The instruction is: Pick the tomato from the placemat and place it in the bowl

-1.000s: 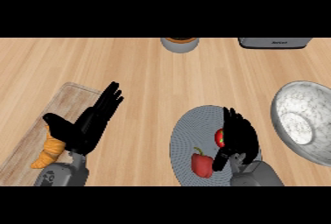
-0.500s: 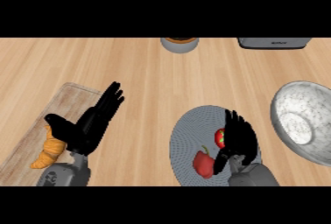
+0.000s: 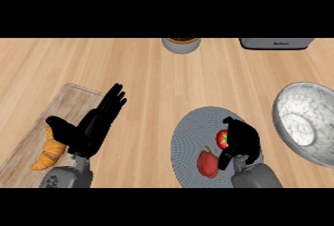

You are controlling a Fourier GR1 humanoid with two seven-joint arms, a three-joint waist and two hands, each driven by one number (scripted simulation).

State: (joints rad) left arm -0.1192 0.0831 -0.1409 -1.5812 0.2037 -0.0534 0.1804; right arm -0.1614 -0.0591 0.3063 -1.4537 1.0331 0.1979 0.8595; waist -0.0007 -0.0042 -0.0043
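Note:
A red tomato (image 3: 222, 138) with a green stem lies on the round grey placemat (image 3: 192, 130). My right hand (image 3: 242, 139) sits over its right side, fingers curled down around it and hiding part of it. A second red piece of produce (image 3: 207, 164) lies on the mat just below and left of the hand. The speckled white bowl (image 3: 306, 121) stands at the right, beside the mat. My left hand (image 3: 91, 126) rests open at the lower left, fingers pointing up and to the right.
A wooden cutting board (image 3: 62, 106) lies at the left with a croissant (image 3: 49, 152) on it, partly under the left hand. A round cup (image 3: 180, 44) and a grey appliance (image 3: 274, 43) stand at the counter's far edge.
My right hand has lowered and curled its fingers closer round the tomato. The left hand has not moved.

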